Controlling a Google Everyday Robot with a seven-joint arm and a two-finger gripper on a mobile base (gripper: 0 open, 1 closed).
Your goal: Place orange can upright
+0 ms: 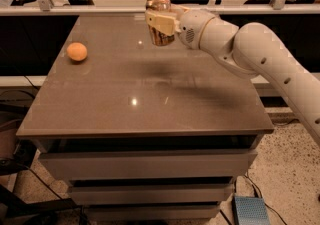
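The orange can is a shiny orange-gold drink can, held roughly upright above the far middle of the brown table. My gripper is shut on the orange can, its pale fingers clamped across the can's side. My white arm reaches in from the right. The can hangs in the air, clear of the tabletop, and its shadow falls on the surface below.
A round matte orange fruit lies at the table's left far side. A rail runs behind the table's far edge. Drawers sit under the tabletop. A blue-grey box lies on the floor at lower right.
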